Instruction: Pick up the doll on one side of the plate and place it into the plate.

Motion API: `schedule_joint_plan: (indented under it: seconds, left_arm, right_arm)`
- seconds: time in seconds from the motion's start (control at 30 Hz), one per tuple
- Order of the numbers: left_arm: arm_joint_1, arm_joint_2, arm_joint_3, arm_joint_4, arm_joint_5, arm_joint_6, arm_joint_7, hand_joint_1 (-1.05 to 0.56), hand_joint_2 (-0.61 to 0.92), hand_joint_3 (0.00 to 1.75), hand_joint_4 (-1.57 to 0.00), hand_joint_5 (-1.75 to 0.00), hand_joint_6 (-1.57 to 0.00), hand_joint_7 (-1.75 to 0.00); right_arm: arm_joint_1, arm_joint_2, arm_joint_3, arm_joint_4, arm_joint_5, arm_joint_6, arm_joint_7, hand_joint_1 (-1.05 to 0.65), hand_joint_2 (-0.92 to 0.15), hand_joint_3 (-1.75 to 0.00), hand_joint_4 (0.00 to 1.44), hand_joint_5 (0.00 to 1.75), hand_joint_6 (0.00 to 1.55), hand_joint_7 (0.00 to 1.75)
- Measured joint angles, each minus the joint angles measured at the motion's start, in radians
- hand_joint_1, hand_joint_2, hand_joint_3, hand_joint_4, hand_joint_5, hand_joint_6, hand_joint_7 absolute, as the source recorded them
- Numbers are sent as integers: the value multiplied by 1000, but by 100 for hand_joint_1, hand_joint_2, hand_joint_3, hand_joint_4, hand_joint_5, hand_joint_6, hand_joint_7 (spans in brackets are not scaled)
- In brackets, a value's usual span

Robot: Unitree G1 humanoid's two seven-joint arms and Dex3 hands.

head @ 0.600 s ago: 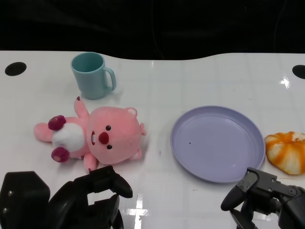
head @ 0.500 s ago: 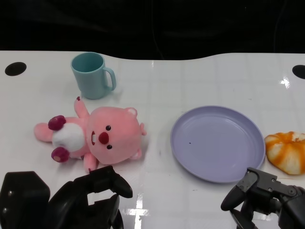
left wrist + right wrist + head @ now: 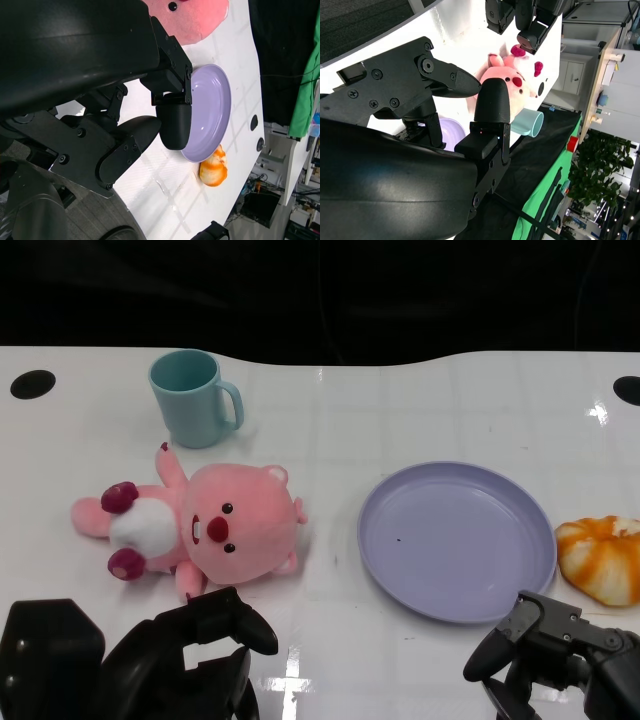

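Hovering left hand, fingers apart, empty

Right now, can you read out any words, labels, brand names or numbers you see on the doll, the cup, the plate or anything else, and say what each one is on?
No readable text in any view.
Pink doll: a face, no lettering.
Teal cup: plain.
Purple plate: plain, one small dark speck.
Orange and white object beside the plate: no label.
Left hand and right hand: no markings visible.
Background clutter in the wrist views: too small and blurred to read.
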Motion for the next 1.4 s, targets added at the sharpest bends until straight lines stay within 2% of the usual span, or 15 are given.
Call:
schedule_joint_plan:
  seconds: [0.43, 0.5, 0.53, 0.67, 0.83, 1.03, 1.07, 1.2, 1.4]
  left_arm:
    - [0, 0, 3, 0, 0, 0, 0, -28, 53, 111, -76, -174, -70, -153]
    - [0, 0, 8, 0, -1, 0, 0, -28, 52, 114, -76, -172, -72, -147]
    - [0, 0, 11, 0, 0, 0, 0, -28, 49, 117, -76, -165, -75, -136]
    - [-1, 0, 22, 0, 8, -7, 2, -29, 47, 120, -73, -153, -76, -116]
    - [-1, -1, 33, -22, 8, -8, 14, -28, 56, 100, -66, -144, -72, -100]
    - [-30, 28, 63, -57, 8, 5, 12, -29, 81, 56, -54, -128, -60, -72]
    - [-36, 38, 69, -63, 13, 1, 11, -29, 84, 48, -53, -122, -60, -62]
    - [-58, 83, 71, -88, 73, -57, 5, -32, 90, 33, -51, -105, -56, -43]
    - [-99, 159, 77, -116, 140, -87, -12, -44, 92, 23, -33, -85, -45, -25]
  right_arm:
    - [0, 0, 1, -6, 0, 13, 0, -23, -72, -78, 63, 166, 55, 135]
    - [0, 0, 2, -8, 0, 15, 0, -24, -72, -79, 63, 166, 55, 135]
    - [0, 0, 3, -10, 0, 17, 0, -23, -72, -79, 63, 167, 55, 135]
    - [0, 0, 14, -14, -5, 21, 0, -24, -72, -79, 63, 166, 55, 135]
    - [2, 0, 20, -23, -20, 22, 0, -26, -72, -78, 64, 166, 56, 135]
    - [3, 0, 21, -30, -20, 23, 0, -25, -72, -78, 63, 166, 56, 135]
    - [3, 0, 21, -31, -20, 23, 0, -25, -72, -77, 63, 166, 56, 135]
    - [3, 0, 21, -31, -19, 24, 0, -25, -72, -76, 64, 165, 56, 134]
    - [2, 0, 21, -31, -19, 25, 0, -24, -73, -76, 64, 164, 57, 133]
